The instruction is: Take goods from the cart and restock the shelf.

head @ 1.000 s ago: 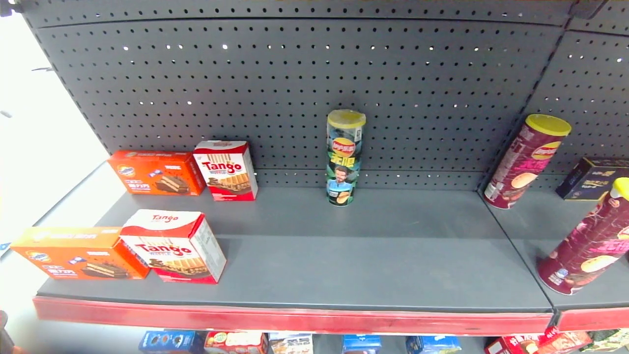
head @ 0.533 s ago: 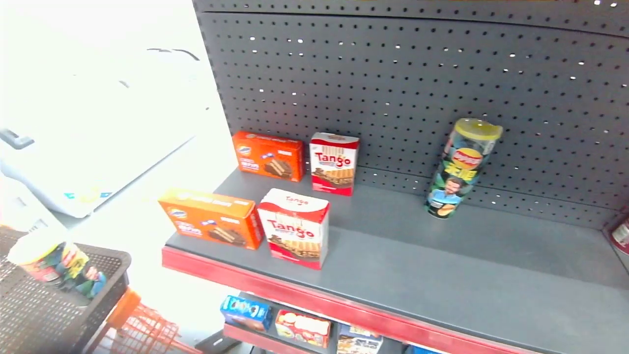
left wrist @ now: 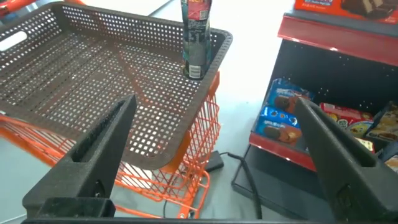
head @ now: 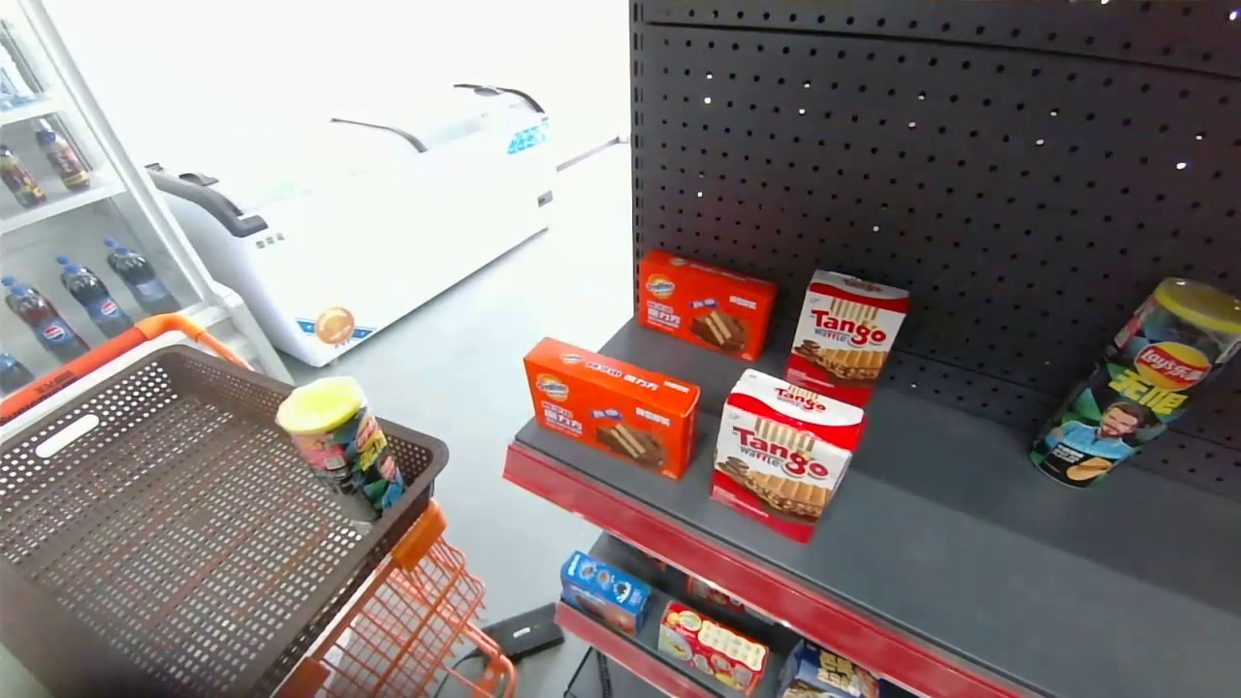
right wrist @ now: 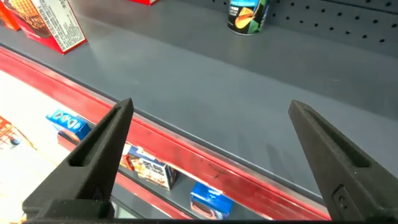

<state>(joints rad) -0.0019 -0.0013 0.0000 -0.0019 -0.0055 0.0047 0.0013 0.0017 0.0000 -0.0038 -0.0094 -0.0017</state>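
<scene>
Two chip cans are on record. One can in the cart stands upright in the corner of the brown basket nearest the shelf, close to the rim. The other, the can on the shelf, stands by the pegboard back panel, well apart from the boxes.

Two orange boxes and two wafer boxes stand in two rows at the shelf's left end, a wafer box just beside each orange one.

The left gripper hangs above the basket's near side with its jaws wide apart and nothing between them. The right gripper hangs over the shelf's red front edge, jaws likewise apart and bare.

Against the earlier frames, the head camera has swung to the left. The whole picture has shifted, and the shelf goods keep their arrangement. The basket, cut off at the corner half a second ago, now lies largely in view, along with a white chest freezer and a drinks cabinet with bottles behind it.
</scene>
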